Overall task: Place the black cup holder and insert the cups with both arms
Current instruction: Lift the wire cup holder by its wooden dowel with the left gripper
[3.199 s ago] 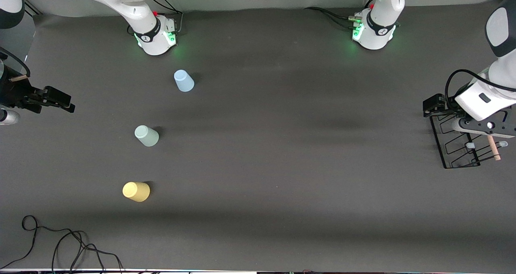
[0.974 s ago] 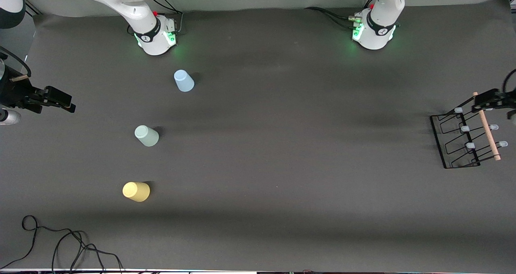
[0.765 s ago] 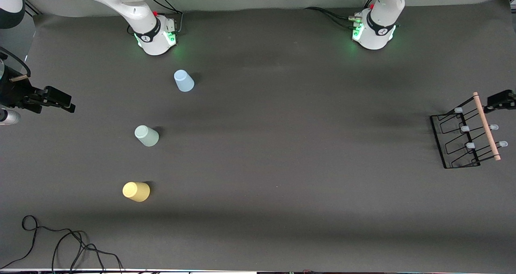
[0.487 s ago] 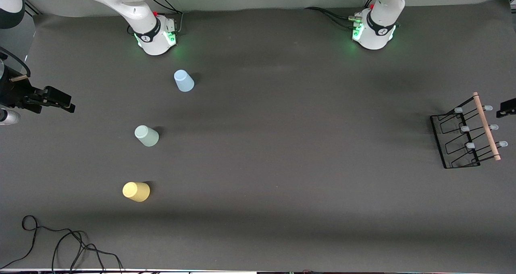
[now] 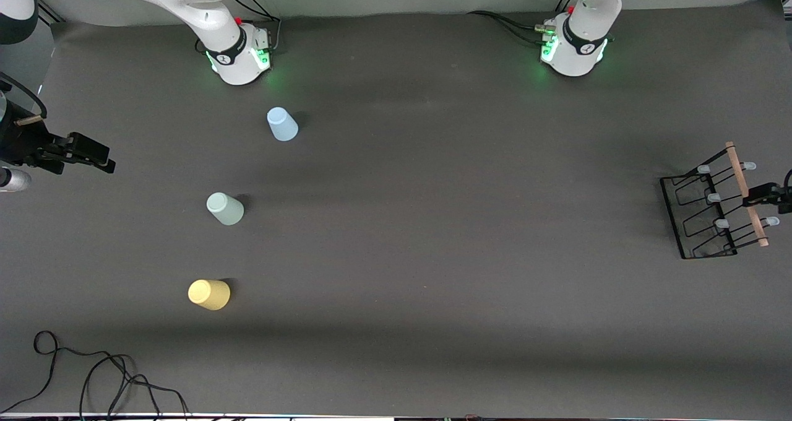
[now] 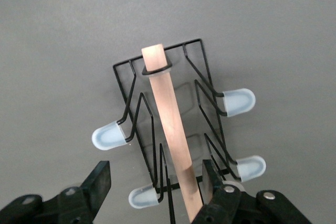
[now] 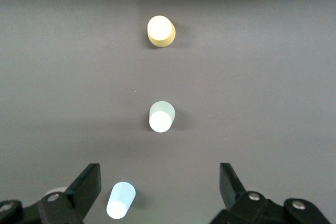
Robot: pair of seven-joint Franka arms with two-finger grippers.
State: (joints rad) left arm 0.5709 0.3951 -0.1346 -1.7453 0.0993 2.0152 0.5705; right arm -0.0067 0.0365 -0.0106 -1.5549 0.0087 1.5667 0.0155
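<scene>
Claw fingers of the left arm [image 6: 157,190] are held apart on either side of the rack's wooden rod [image 6: 172,129], one finger [image 6: 215,179] right beside it, no clamp being seen; in the front view the left claw [image 5: 767,193] is seen over the rack [image 5: 705,213], which stands at the worktop's edge at the left arm's end. Along the right arm's end three cups are set upside down in a row, well apart: the yellow cup [image 5: 209,294] nearest the front camera, the mint cup [image 5: 225,208] next, the blue cup [image 5: 282,124] farthest, near the right arm's base. A loose black cable [image 5: 93,371] is seen at the worktop's [image 5: 433,254] near corner at that end. The right claw [image 5: 74,151] is held spread wide over the edge at the right arm's end, where that arm waits.
</scene>
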